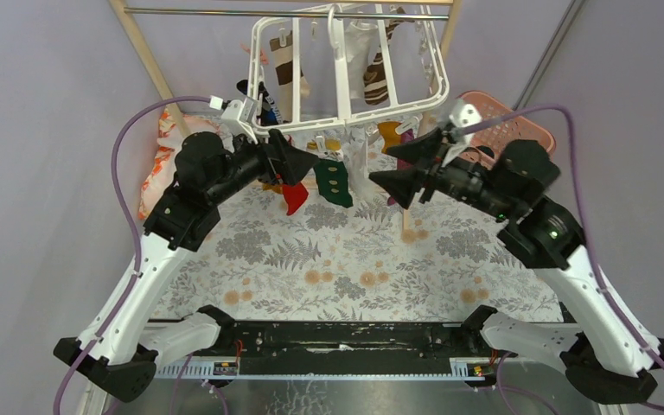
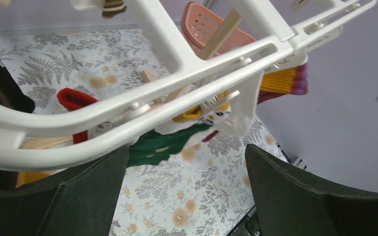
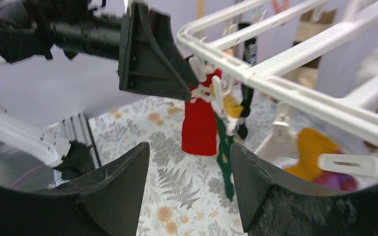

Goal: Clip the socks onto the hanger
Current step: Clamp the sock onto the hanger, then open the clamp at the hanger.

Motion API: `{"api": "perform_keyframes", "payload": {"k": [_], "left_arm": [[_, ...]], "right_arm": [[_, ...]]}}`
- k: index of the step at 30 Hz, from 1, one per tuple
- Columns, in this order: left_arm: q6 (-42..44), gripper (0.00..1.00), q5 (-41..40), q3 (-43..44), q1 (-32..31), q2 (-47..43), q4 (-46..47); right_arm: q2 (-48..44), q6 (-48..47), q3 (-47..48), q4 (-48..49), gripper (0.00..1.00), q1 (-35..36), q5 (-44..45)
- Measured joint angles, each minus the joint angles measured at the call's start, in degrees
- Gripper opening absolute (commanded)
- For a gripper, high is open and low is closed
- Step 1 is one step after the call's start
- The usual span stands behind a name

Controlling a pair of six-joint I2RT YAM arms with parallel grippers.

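The white hanger point(image 1: 346, 69) hangs at the back centre. Socks are clipped to it: a red one point(image 1: 295, 197), a green one point(image 1: 333, 181), an orange one point(image 1: 391, 134) and brown-striped ones point(image 1: 287, 69). My left gripper point(image 1: 298, 169) is open and empty, just under the hanger's near left bar, beside the red sock. In the left wrist view the hanger's bar point(image 2: 177, 83) crosses above the open gripper point(image 2: 186, 150), with the green sock point(image 2: 152, 145) behind. My right gripper point(image 1: 380, 164) is open and empty, facing the red sock point(image 3: 199, 125) and the green sock point(image 3: 224, 152).
A wooden rack with a metal rod point(image 1: 285, 12) carries the hanger. A pink lattice basket point(image 1: 506, 121) stands at the back right. An orange-and-white patterned cloth point(image 1: 160, 164) lies at the left. A floral tablecloth point(image 1: 354, 259) covers the table.
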Motion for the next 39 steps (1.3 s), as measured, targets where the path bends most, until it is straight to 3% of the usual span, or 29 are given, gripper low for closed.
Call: {"api": "perform_keyframes", "payload": {"k": [3,8,17,27,39], "left_arm": [[0.0,0.96,-1.62,-0.13,0.0,0.26,0.11],[-0.7,0.96,-2.86,-1.62,0.09,0.7,0.59],[-2.86,0.97,-4.76,-1.73,2.56,3.02,0.72],[-4.09,0.99,-4.66,-1.75,9.94,4.02,0.55],[-4.44,0.99,-4.26,1.44,19.23,6.32,-1.4]], "right_arm": [[-2.16,0.15,2.43,-1.42,0.63,0.04,5.64],[-2.14,1.25,5.66,-1.51,0.6,0.02,22.43],[8.48,3.8,17.97,-8.02,0.61,-0.02,41.44],[12.66,5.18,26.05,-12.7,0.64,-1.27,45.79],[13.84,6.36,24.28,-13.81,0.64,-1.31,43.6]]}}
